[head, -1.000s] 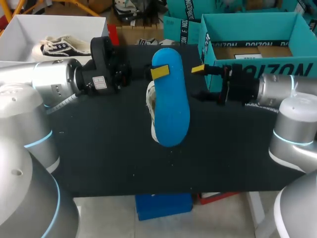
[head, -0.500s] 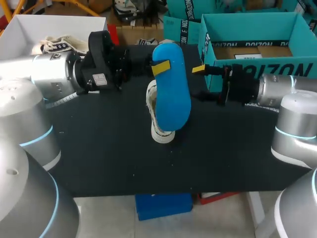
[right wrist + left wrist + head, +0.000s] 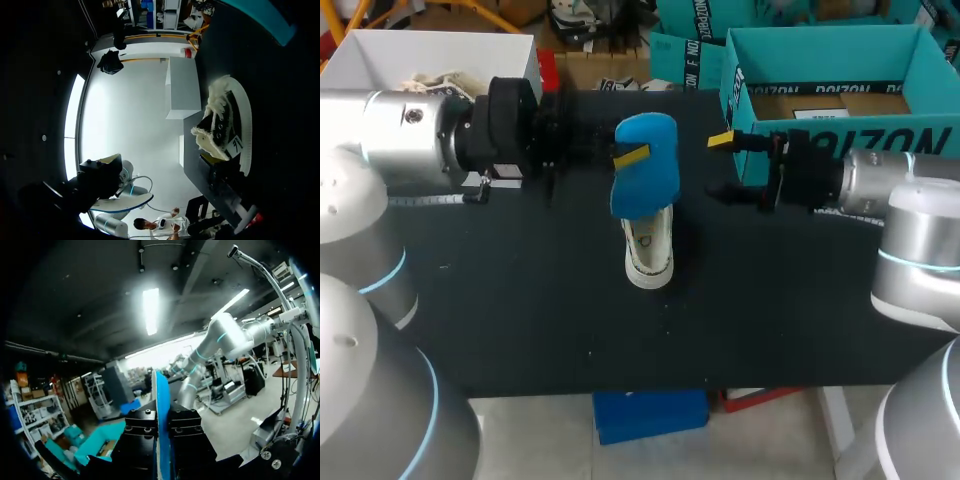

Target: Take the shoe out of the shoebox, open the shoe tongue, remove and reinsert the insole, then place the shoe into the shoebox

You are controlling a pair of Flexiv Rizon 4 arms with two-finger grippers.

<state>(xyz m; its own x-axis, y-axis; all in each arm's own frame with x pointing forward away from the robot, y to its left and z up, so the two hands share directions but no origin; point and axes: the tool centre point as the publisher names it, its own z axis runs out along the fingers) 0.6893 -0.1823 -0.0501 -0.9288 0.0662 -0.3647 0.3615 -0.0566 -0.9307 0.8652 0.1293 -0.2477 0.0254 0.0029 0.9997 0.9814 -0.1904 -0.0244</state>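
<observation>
My left gripper (image 3: 632, 157) is shut on a blue insole (image 3: 646, 175), held in the air over the middle of the black table (image 3: 540, 320). In the left wrist view the insole (image 3: 161, 410) stands edge-on, pinched between the black fingers. Below it a white-soled shoe (image 3: 648, 250) rests on the table, partly hidden by the insole. In the right wrist view this shoe (image 3: 225, 125) is black and white with loose laces. My right gripper (image 3: 722, 165) stands open just right of the insole, holding nothing. The teal shoebox (image 3: 825, 45) sits at the back right.
A white box (image 3: 370, 60) at the back left holds another shoe (image 3: 425, 84). More teal boxes (image 3: 685, 60) stand behind the table's far edge. My right arm lies along the front wall of the teal shoebox.
My left wrist has turned. The insole has swung from lying lengthwise over the shoe to a steeper tilt, uncovering the shoe. The right arm has not moved.
</observation>
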